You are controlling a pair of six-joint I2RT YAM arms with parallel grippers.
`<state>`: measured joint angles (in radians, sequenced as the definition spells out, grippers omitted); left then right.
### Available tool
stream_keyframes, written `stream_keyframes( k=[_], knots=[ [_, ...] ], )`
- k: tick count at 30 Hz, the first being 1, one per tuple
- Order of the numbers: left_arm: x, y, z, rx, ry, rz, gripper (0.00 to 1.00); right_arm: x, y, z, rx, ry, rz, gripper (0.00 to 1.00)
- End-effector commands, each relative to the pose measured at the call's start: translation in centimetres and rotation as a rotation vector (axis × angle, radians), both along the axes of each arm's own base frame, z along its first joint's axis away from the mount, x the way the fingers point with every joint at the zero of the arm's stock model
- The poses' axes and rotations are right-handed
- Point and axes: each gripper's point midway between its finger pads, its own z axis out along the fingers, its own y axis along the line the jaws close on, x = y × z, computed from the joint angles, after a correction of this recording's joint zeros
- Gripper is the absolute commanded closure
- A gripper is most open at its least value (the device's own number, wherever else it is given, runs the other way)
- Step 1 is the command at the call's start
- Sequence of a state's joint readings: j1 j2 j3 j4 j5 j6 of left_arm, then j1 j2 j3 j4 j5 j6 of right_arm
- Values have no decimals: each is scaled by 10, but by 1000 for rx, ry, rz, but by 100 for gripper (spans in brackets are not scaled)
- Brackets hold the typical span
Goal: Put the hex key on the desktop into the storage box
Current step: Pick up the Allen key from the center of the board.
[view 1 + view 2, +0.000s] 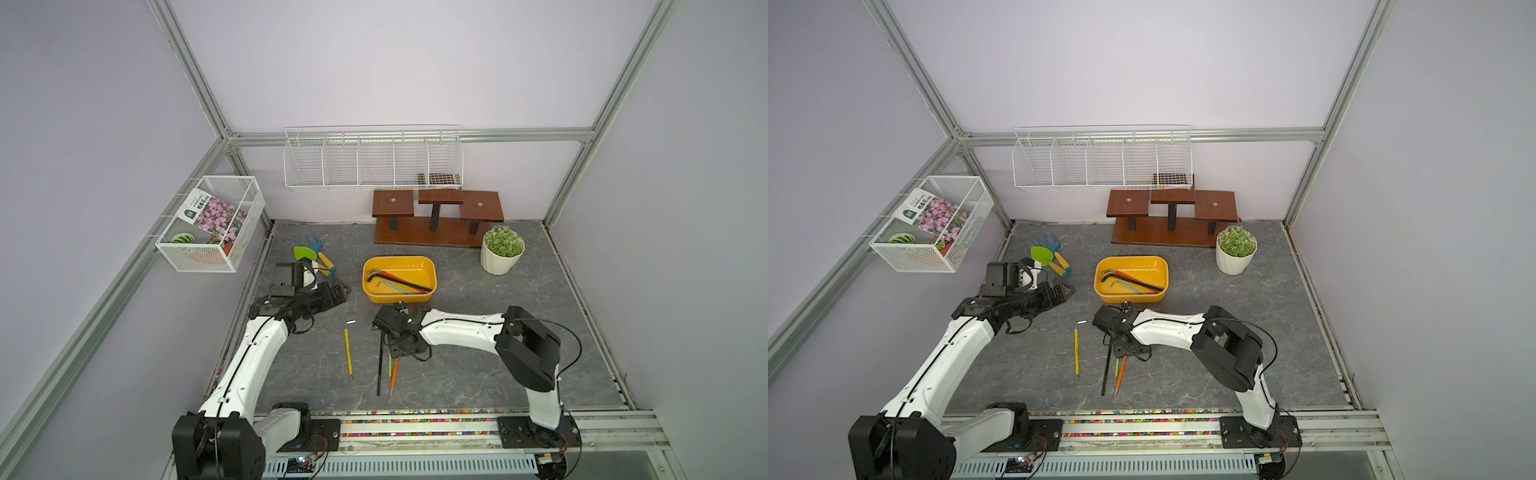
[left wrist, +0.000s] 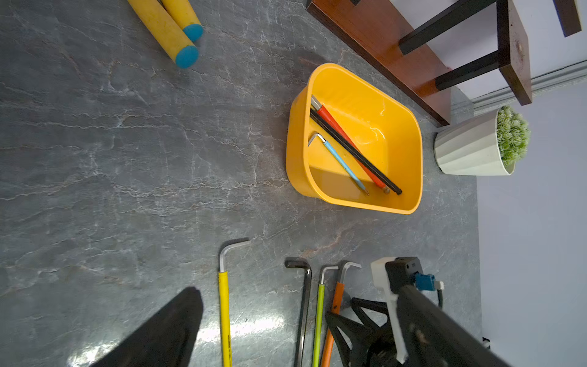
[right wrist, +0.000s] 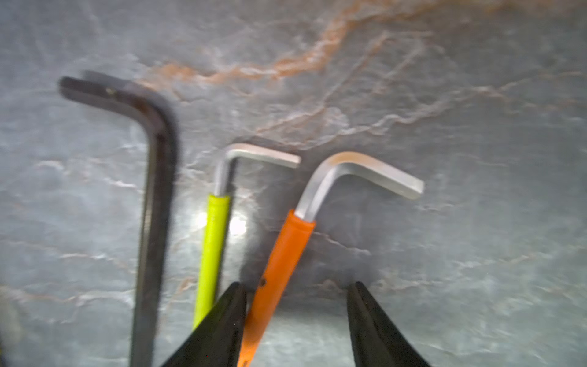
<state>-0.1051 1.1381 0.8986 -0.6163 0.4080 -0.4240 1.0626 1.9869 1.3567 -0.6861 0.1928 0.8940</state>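
Right tool (image 3: pixel 297 284) was spread open, straddling the orange hex key (image 3: pixel 286 254) on the desk (image 3: pixel 444 95) (one fingertip right beside its sleeve, no squeeze). Left tool (image 1: pixel 338 291): wide open and empty. Yellow storage box (image 1: pixel 399 296) held three hex keys (image 2: pixel 344 166): red, black, blue.

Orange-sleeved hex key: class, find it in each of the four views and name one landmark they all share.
Top view: orange-sleeved hex key lies front-centre on the desktop, rightmost of the cluster of three.
Top view: same spot.
Left wrist: outermost of the three, next to the lime hex key.
Right wrist: mid-picture, bare bent end showing.
Shared landmark: the black hex key on the desktop, two keys over.
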Motion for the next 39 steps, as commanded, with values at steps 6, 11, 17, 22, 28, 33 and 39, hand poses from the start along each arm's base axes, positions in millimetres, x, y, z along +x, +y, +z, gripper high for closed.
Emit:
stream_keyframes(
  k=[6,11,17,22,28,33,39],
  knots=[
    [-1,2,1,18,-15,-6,0,2,-55,-1,-109,-1,-65,45],
    [-1,0,0,13,-13,-11,0,0,-43,-4,-44,35,-68,47],
    [-2,0,0,14,-12,-11,0,-6,-39,-25,-38,78,-84,51],
    [-1,0,1,14,-16,-11,0,-1,-47,-28,-63,55,-102,74],
    [-1,0,2,14,-19,-11,0,11,-56,-11,-62,11,-109,96],
    [-1,1,1,16,-14,-9,0,27,-57,24,-38,-58,-65,100],
    [-1,1,0,19,-15,-8,0,66,-44,94,5,-185,50,100]
  ],
)
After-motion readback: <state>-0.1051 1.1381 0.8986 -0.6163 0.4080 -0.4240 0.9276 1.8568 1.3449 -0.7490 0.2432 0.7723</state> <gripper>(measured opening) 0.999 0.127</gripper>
